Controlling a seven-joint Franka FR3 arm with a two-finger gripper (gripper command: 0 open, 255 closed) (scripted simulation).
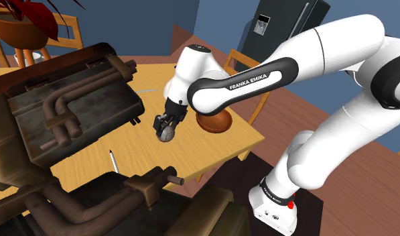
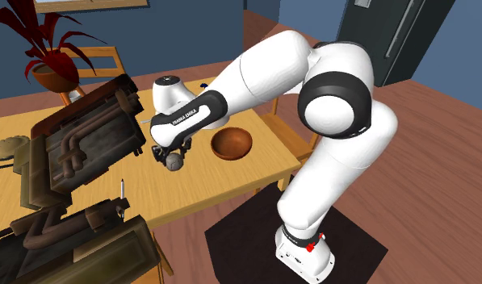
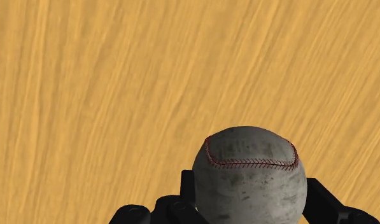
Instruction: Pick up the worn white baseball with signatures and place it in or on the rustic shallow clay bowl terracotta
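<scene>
A worn grey-white baseball [image 3: 250, 178] with red stitching sits clasped between my black fingers [image 3: 319, 200] over the wooden table top. In the shoulder view my gripper [image 1: 168, 129] holds the ball [image 1: 167, 133] just above the table [image 1: 145, 157], to the left of the brown terracotta bowl [image 1: 214, 123]. The second exterior view shows the gripper [image 2: 173, 157] with the ball [image 2: 175, 162] left of the shallow bowl [image 2: 231, 143], which stands upright near the table's right edge.
A large dark rusty machine with pipes [image 1: 64, 107] fills the table's left side, and another [image 1: 118, 201] lies in front. A pen [image 1: 113, 160] lies on the table. A red plant in a pot [image 2: 53, 60] and wooden chairs [image 1: 242, 67] stand behind.
</scene>
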